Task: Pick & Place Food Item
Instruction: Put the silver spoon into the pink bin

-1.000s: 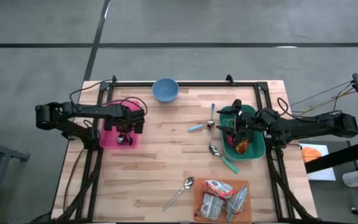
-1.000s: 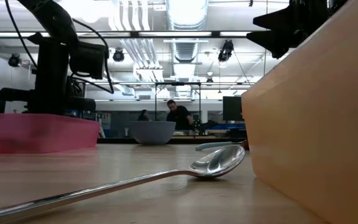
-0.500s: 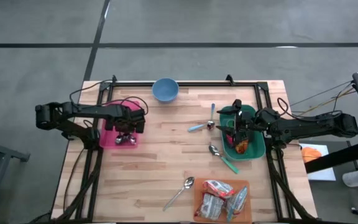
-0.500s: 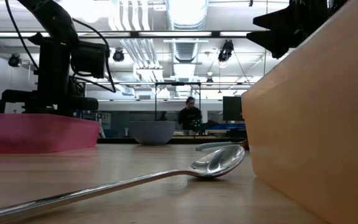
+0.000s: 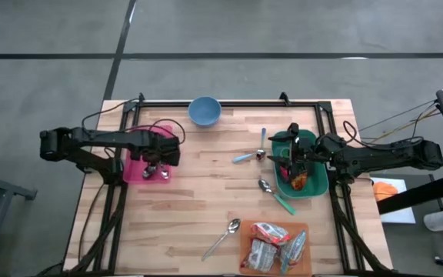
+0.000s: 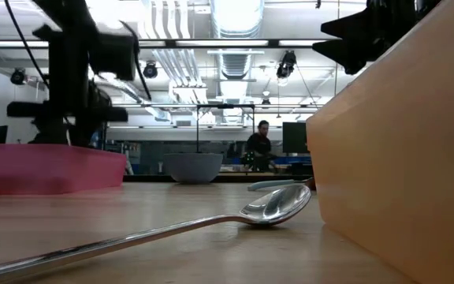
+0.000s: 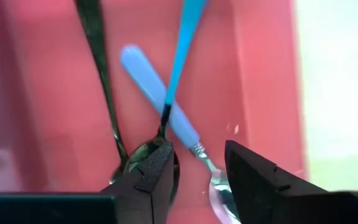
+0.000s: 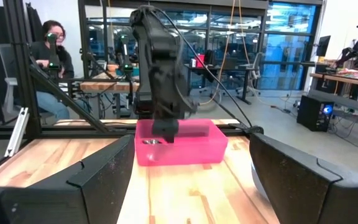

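L arm reaches in from the bench's left edge, forearm roughly level, wrist bent down. L end effector point(image 5: 157, 171) points straight down, its two dark fingers point(image 7: 156, 171) parted w/ a clear gap between them. R arm comes in from the right edge, stretched low & near horizontal. R end effector point(image 5: 292, 158) faces across the bench, fingers point(image 8: 101, 174) spread wide.

Food item point(image 5: 299, 181): orange-red, possibly carrot, lying in green tray point(image 5: 319, 187), at tray end nearest snack packets point(image 5: 276, 245) on orange board.
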Controlling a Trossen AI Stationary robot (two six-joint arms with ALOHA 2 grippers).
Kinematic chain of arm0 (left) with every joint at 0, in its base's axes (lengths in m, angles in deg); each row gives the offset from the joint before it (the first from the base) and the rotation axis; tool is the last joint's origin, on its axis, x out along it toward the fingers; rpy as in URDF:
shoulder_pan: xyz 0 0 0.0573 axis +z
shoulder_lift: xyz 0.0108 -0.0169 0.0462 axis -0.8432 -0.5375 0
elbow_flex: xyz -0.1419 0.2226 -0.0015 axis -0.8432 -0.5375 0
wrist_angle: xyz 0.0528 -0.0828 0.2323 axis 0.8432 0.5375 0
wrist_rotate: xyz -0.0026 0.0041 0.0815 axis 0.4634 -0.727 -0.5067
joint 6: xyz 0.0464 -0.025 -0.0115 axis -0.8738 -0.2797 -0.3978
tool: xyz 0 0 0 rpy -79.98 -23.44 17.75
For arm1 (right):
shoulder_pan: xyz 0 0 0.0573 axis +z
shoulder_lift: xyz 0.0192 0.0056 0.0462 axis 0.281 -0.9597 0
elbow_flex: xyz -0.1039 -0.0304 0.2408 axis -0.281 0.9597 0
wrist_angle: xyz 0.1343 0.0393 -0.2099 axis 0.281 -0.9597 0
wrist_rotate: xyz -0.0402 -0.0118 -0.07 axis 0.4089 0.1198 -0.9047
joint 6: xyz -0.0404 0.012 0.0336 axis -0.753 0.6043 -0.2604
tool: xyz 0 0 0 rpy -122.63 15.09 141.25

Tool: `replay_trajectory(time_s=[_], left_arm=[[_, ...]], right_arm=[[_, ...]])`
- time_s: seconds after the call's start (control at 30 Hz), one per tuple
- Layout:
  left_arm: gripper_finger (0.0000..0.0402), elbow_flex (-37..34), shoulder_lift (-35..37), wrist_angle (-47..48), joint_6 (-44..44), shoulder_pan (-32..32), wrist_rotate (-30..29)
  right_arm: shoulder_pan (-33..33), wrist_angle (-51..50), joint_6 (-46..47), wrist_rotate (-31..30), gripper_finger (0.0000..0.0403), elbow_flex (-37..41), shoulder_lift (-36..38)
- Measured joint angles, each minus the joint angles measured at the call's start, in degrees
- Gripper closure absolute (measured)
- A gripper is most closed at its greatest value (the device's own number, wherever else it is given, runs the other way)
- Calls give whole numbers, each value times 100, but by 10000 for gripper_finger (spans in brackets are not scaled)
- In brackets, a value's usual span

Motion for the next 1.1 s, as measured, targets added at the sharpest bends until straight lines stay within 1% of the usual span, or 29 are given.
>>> replay_trajectory(time_s=[0.13, 0.2, 0.27, 0.33, 0.47, 0.53, 0.6, 0.73, 0.93, 1.1], left_arm=[[257, 365, 334, 421, 303, -334, -563], [257, 524, 511, 445, 274, -503, -774], [257, 657, 667, 414, 173, -669, -858], [257, 747, 788, 158, -5, -871, -869], [257, 767, 928, -876, -678, -1361, -844], [257, 767, 938, -1188, -874, -1546, -831], [257, 758, 919, -1514, -1036, -1692, -701], [257, 733, 694, -2212, -1622, -1911, -128], [257, 727, 28, -3191, -2039, -2055, 693], [257, 725, -570, -3702, -2202, -2156, 1371]], right_arm=[[0, -36, 2, 0, 87, -2, 0], [0, -35, 5, 0, 87, -2, 0], [0, -36, 8, 0, 87, -2, -1], [0, -36, 2, 0, 87, -2, 0], [0, -36, 6, 0, 87, -2, -2], [0, -36, 2, 0, 87, -2, 0], [1, -36, 10, 0, 87, -2, 0], [0, -35, 7, -1, 87, -2, 0], [0, -35, 9, -1, 87, -2, 0], [0, -36, 8, 0, 87, -2, 0]])
